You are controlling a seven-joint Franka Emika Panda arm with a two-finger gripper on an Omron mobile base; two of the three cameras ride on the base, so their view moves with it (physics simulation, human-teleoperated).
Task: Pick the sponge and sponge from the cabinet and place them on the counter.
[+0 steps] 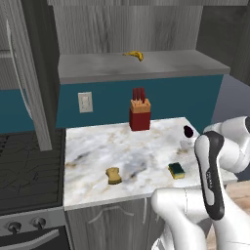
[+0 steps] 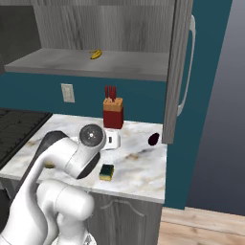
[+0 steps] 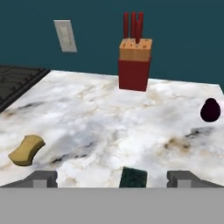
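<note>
Two sponges lie on the marble counter. The tan-yellow sponge with a pinched waist rests near the front edge, left of the green-topped yellow sponge. In the hand view my gripper is open, well above the green-topped sponge, whose dark top appears between the fingertips. Nothing is held. The tan sponge lies off to the left. The cabinet stands open above, its grey shelf holding a banana.
A red knife block stands at the back of the counter, with a dark round object to its right. The black stovetop borders the counter on the left. An open cabinet door hangs over the counter's right end.
</note>
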